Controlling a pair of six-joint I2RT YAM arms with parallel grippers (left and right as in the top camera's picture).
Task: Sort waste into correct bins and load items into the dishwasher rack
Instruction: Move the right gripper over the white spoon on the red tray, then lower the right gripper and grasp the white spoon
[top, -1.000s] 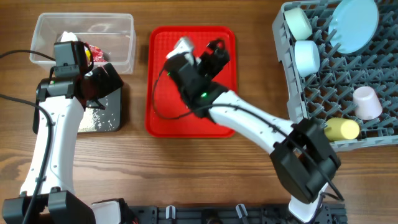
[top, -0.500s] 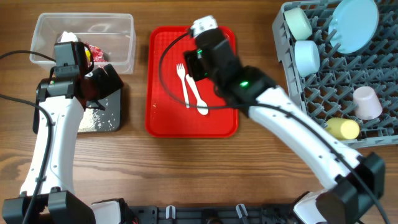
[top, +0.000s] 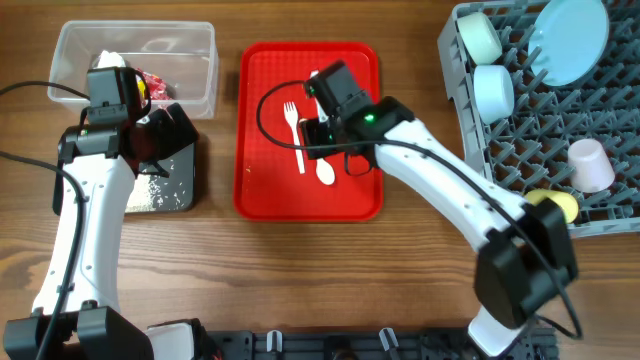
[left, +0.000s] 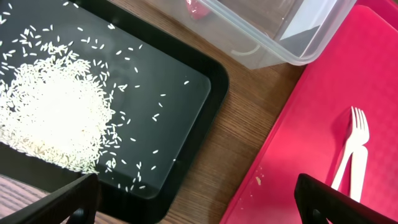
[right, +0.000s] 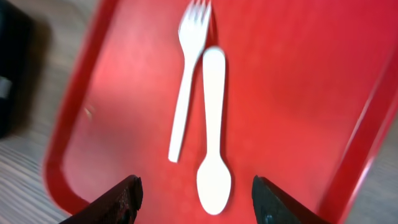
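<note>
A white plastic fork and spoon lie side by side on the flat red tray. My right gripper hovers open just over the spoon's bowl, one finger on each side and nothing held. Over the black tray with its heap of white rice, my left gripper hangs wide open and empty. The clear tub holds tissue and wrappers. In the grey rack stand two bowls, a pale-blue plate, a pink cup and a yellow cup.
The red tray's raised rim runs close by the right gripper's left finger. A few crumbs lie on the tray near its edge. A strip of bare wooden table separates the black tray from the red one.
My right arm has swung and come down over the red tray so that fork and spoon now show, and its jaws have narrowed. The left arm has not moved.
</note>
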